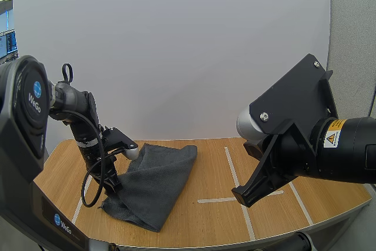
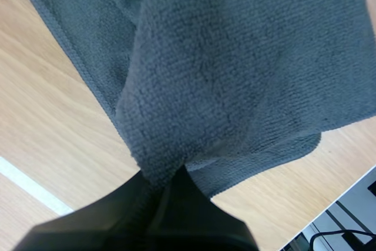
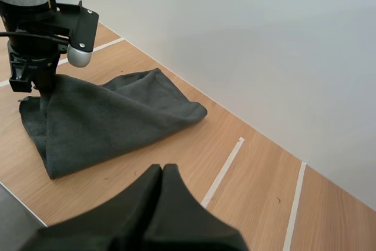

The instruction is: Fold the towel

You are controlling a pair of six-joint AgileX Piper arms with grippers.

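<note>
On the left side of the light wooden counter (image 1: 217,227), the left end effector (image 2: 163,181) is pinching a bunched edge of the dark grey microfibre towel (image 1: 154,181) between its fingertips. The cloth gathers into a ridge at the pinch and fans out from it. The towel lies on the left half of the counter, running from near the front edge back toward the rear edge. One layer is drawn up and draped loosely over the rest, so it is rumpled, not flat.

It looks soft, limp and light. It will likely sag and crease wherever it is unsupported, and the napped surface should give the fingers good purchase. A corner or hem is the better place to hold it, since a pinch in the middle only bunches it.

To the right of the towel, white tape lines (image 1: 235,174) cross the bare wood. Farther right, the right end effector (image 3: 161,171) hangs above the counter, well apart from the cloth, with its fingers pressed together into one dark wedge and holding nothing.
</note>
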